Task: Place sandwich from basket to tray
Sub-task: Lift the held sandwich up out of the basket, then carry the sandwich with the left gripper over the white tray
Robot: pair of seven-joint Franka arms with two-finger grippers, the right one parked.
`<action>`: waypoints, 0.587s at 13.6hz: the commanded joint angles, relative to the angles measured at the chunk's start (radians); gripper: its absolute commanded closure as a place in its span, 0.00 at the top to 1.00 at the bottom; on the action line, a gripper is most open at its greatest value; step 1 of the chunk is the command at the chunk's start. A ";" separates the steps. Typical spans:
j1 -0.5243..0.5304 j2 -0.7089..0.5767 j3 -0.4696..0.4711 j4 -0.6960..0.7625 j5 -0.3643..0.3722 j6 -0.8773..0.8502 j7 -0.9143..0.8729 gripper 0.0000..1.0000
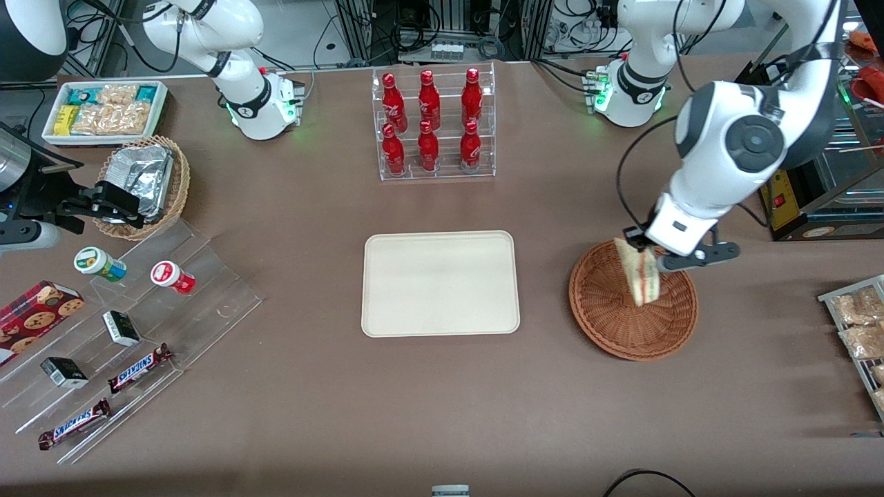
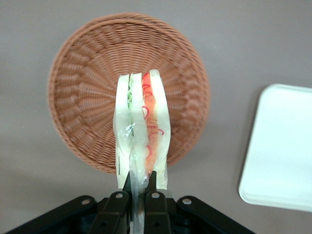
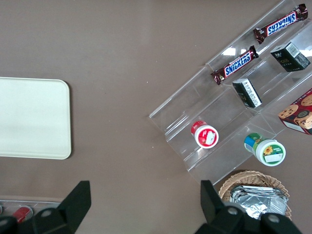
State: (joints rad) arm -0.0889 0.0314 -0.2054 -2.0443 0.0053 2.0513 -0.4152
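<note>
A wrapped sandwich (image 2: 141, 129) is held pinched at one end between the closed fingers of the gripper (image 2: 140, 187), hanging lifted above the round brown wicker basket (image 1: 611, 317) rather than resting in it. The empty cream tray (image 1: 440, 284) lies on the table well apart from the basket, toward the parked arm's end. The sandwich is judged light, soft and easily crushed, with a clear film that may be slippery, so a gentle hold across the flat bread faces seems best.
</note>
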 commanded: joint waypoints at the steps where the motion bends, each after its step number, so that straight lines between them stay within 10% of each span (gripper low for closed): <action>1: 0.008 0.031 -0.080 0.032 0.015 -0.013 0.019 0.00; 8: 0.008 0.201 -0.287 0.166 0.016 -0.008 -0.053 0.00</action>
State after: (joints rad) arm -0.0907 0.1634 -0.4515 -1.9519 0.0053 2.0534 -0.4501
